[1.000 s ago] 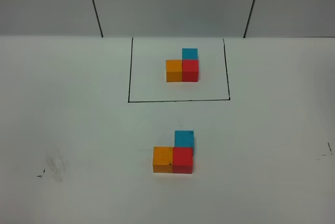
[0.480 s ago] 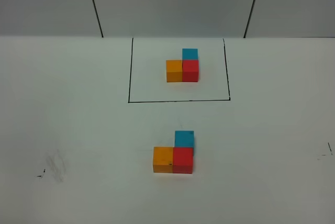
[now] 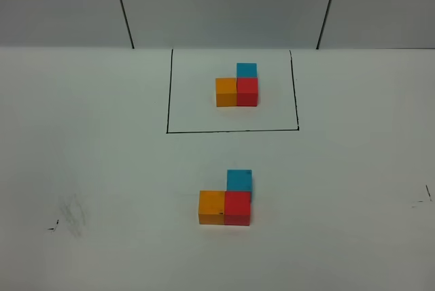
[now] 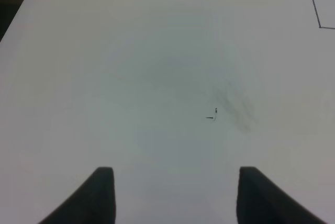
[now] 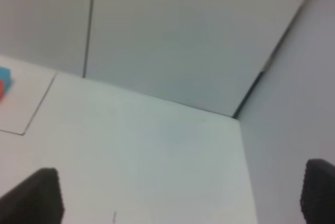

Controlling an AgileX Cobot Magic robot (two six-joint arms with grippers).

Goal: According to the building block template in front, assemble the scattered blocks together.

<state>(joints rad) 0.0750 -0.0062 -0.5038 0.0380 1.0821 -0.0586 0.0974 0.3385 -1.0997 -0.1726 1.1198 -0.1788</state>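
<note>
The scattered blocks (image 3: 225,199) sat joined in an L on the tabletop (image 3: 102,168), near the framed template (image 3: 238,86). Both claws, left (image 4: 172,195) and right (image 5: 180,198), stood apart, empty. A returning claw could nudge the blocks askew.

White table (image 3: 102,155) — framed template (image 3: 237,88), loose blocks (image 3: 226,200) nearer.

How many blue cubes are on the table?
2. One blue cube is inside the black drawn rectangle, behind the red cube of the template. The other blue cube is nearer the camera, behind the unframed red cube. None seems hidden.
</note>
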